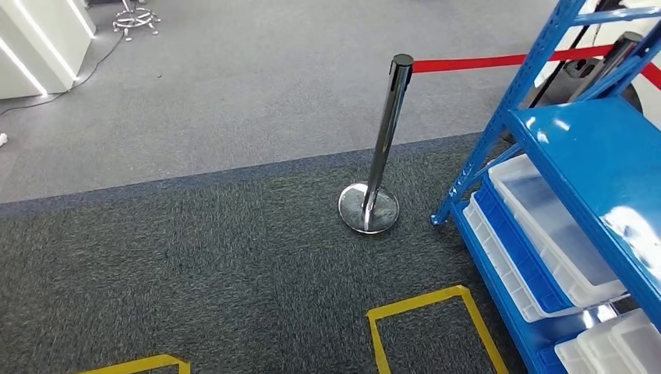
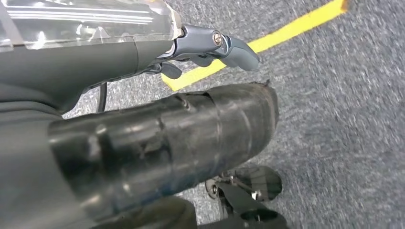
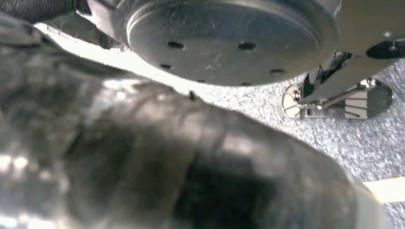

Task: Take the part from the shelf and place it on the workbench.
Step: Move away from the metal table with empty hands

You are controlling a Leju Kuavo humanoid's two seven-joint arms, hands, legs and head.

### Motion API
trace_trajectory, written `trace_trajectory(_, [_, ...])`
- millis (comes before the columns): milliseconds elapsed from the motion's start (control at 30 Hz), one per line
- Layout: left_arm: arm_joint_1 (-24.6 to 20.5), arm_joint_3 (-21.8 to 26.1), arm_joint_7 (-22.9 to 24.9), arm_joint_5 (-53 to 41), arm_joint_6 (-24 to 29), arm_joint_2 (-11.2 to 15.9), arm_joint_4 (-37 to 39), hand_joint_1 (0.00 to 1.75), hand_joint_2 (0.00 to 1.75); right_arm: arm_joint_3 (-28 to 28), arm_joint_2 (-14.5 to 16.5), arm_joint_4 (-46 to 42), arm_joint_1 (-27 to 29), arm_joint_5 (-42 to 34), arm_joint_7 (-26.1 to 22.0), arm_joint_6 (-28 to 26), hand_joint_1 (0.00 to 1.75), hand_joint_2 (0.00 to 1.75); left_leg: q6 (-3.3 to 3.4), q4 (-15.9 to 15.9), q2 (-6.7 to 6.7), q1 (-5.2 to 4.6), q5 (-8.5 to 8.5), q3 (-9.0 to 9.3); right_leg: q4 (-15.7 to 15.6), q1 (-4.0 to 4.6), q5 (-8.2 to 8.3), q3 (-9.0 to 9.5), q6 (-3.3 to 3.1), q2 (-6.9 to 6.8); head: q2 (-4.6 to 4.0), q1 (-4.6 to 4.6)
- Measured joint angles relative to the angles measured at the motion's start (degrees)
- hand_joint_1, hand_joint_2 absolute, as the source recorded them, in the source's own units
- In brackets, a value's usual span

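Stretching across the head view is grey carpet [image 1: 195, 257], with a blue shelf [image 1: 600, 156] at the right edge carrying white and blue bins [image 1: 546, 234]. No part can be made out in them. Near the shelf's corner post stands a chrome stanchion [image 1: 382, 148] holding a red belt [image 1: 475, 62]. Yellow floor tape [image 1: 425, 308] marks the carpet. Hanging above taped carpet, the left hand [image 2: 157, 138] is a dark blurred bulk; its grip cannot be told. The right hand [image 3: 181, 167] likewise hangs above carpet, blurred, its fingers unreadable.
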Motion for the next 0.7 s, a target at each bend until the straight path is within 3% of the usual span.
trace_trajectory(33, [-0.13,0.0,0.02,-0.01,-0.04,-0.03,0.0,0.0,0.0,0.0,0.0,0.01,0.06,0.05,0.09,0.0,0.0,0.0,-0.32,0.08,0.07,0.09,-0.23,0.23,-0.21,-0.14,0.09,0.11,-0.32,0.58,0.0,0.0])
trace_trajectory(100, [-0.17,0.0,0.1,-0.04,-0.07,-0.08,0.0,0.0,0.0,0.0,0.0,0.02,0.04,0.2,0.41,-0.01,0.0,0.0,-0.83,2.15,-1.9,0.25,-1.89,-0.36,-0.74,-0.51,0.4,0.42,-1.06,1.74,0.0,-0.05])
trace_trajectory(167, [0.05,0.03,0.3,-0.07,-0.05,-0.08,0.0,0.0,0.0,-0.01,-0.01,0.02,-0.08,0.34,0.65,-0.02,0.0,0.0,-1.05,8.62,-4.82,0.42,-5.42,-3.43,-0.91,-0.63,0.53,0.51,-1.56,2.92,0.0,-0.11])
trace_trajectory(200, [0.18,0.04,0.4,-0.07,-0.04,-0.08,0.0,0.0,0.0,-0.01,-0.01,0.02,-0.09,0.45,0.69,-0.01,0.0,0.0,-1.12,12.5,-5.5,0.45,-6.94,-5.42,-0.88,-0.58,0.53,0.48,-1.69,3.63,0.0,-0.14])
trace_trajectory(233, [0.3,0.07,0.49,-0.05,-0.03,-0.08,0.0,0.0,0.0,-0.02,-0.01,0.03,-0.07,0.57,0.7,0.01,0.0,0.0,-1.17,15.35,-5.79,0.46,-7.56,-6.99,-0.82,-0.54,0.49,0.49,-1.71,4.45,0.0,-0.14])
trace_trajectory(267, [0.4,0.08,0.53,-0.01,0.01,-0.08,0.0,0.0,0.0,-0.02,0.0,0.03,-0.03,0.74,0.69,0.05,0.0,0.0,-1.17,16.22,-5.9,0.46,-6.98,-7.71,-0.74,-0.52,0.44,0.53,-1.7,5.3,0.0,-0.15])
trace_trajectory(333, [0.48,0.13,0.57,0.1,0.08,-0.06,0.0,0.0,0.0,-0.02,0.03,0.04,-0.01,1.03,0.65,0.22,0.0,0.0,-0.97,11.37,-6.52,0.47,-2.71,-6.18,-0.48,-0.55,0.27,0.68,-1.52,7.03,0.0,-0.14])
trace_trajectory(400, [0.52,0.25,0.57,0.16,0.12,0.02,0.0,0.0,0.0,0.01,0.08,0.04,-0.08,1.3,0.58,0.38,0.0,0.0,-0.59,4.13,-8.89,0.51,0.86,-3.47,0.01,-0.58,0.0,0.56,-1.13,8.49,0.0,-0.12])
trace_trajectory(467, [0.48,0.36,0.7,0.16,0.14,0.1,0.0,0.0,0.0,0.03,0.12,0.05,-0.13,1.6,0.6,0.44,0.0,0.0,-0.32,1.31,-10.39,0.42,1.41,-2.45,0.36,-0.72,-0.08,0.13,-0.51,9.57,0.0,-0.11])
trace_trajectory(533, [0.27,0.38,0.86,0.14,0.18,0.11,0.0,0.0,0.0,0.03,0.13,0.08,0.01,1.83,0.65,0.43,0.0,0.0,0.14,0.87,-9.52,0.39,1.58,-2.22,0.35,-0.89,0.0,-0.16,0.21,10.31,0.0,-0.13])
trace_trajectory(600, [0.22,0.39,0.88,0.13,0.25,0.09,0.0,0.0,0.0,0.02,0.13,0.13,0.1,1.93,0.66,0.41,0.0,0.0,0.88,0.17,-8.23,0.56,1.96,-1.84,1.78,-0.78,-1.02,-0.87,0.73,8.06,0.0,-0.05])
trace_trajectory(667, [0.37,0.4,0.81,0.14,0.28,0.09,0.0,0.0,0.0,0.02,0.12,0.15,-0.02,2.01,0.66,0.43,0.0,0.0,1.38,-0.21,-6.71,0.58,2.05,-1.65,7.43,-0.73,-4.19,-3.64,1.07,4.68,0.0,0.08])
trace_trajectory(700, [0.46,0.42,0.77,0.15,0.29,0.09,0.0,0.0,0.0,0.02,0.12,0.15,-0.07,2.03,0.66,0.46,0.0,0.0,1.49,-0.2,-5.89,0.54,1.96,-1.65,11.22,-0.84,-5.94,-5.59,1.24,3.96,0.0,0.12])
